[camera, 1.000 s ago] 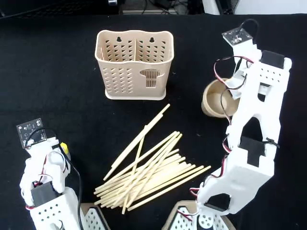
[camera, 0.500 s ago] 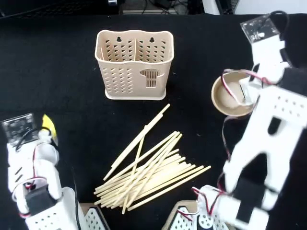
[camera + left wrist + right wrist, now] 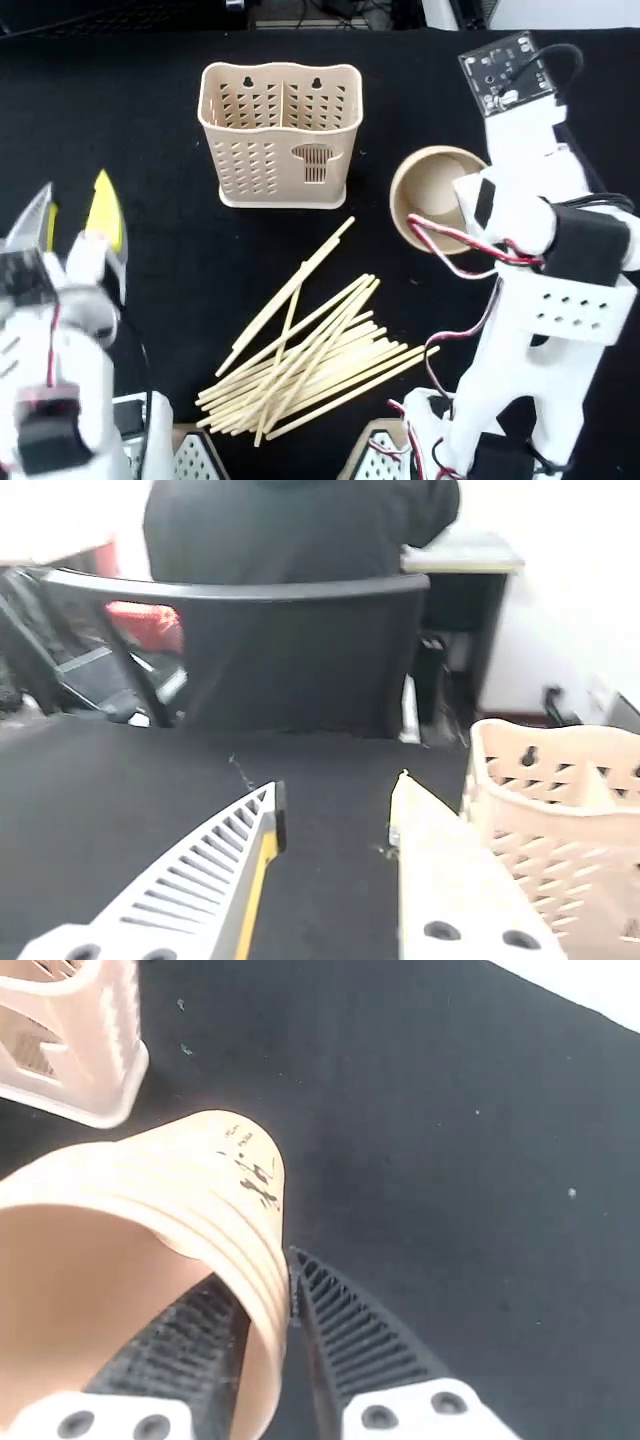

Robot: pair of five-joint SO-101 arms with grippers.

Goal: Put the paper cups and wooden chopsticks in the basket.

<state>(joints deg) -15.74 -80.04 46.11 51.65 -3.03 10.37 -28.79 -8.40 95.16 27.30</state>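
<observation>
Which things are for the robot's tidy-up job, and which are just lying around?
For the job: paper cup, held in the right hand; wooden chopsticks, piled on the table; basket.
Just around: black chair behind the table.

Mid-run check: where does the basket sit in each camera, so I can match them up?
High view: basket upper middle, beyond the chopsticks.
Left wrist view: basket ahead of the open left gripper, off to one side.
Right wrist view: its corner, beyond the paper cup in the right gripper.
Shared landmark: the black table.
</observation>
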